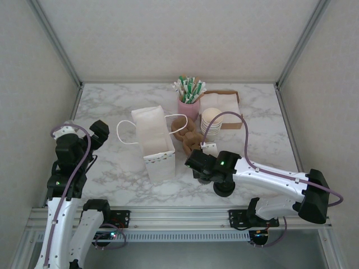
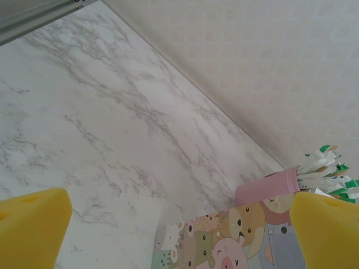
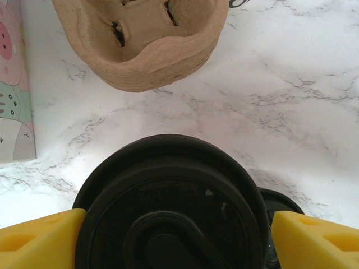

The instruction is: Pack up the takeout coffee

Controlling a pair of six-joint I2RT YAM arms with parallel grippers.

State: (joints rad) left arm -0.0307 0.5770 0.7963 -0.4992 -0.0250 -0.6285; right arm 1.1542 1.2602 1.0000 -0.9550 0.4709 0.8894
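Note:
The brown pulp cup carrier (image 1: 188,131) lies on the marble beside the white paper bag (image 1: 152,143). In the right wrist view the carrier (image 3: 146,50) is just ahead of the fingers. My right gripper (image 1: 197,161) (image 3: 178,230) hangs low in front of it, jaws wide around a round black lid (image 3: 168,207). The left finger (image 3: 39,238) meets the lid's rim, and a slim gap shows at the right finger (image 3: 314,235). My left gripper (image 1: 100,133) (image 2: 179,230) is open and empty at the table's left, facing the bag's printed side (image 2: 224,241).
A pink cup of green-striped straws (image 1: 189,106) (image 2: 269,188), a stack of cream paper cups (image 1: 212,120) and a brown box of napkins (image 1: 224,103) stand behind the carrier. A second dark lid (image 3: 277,204) peeks from under the first. The bag's printed side (image 3: 14,101) is left of the right gripper.

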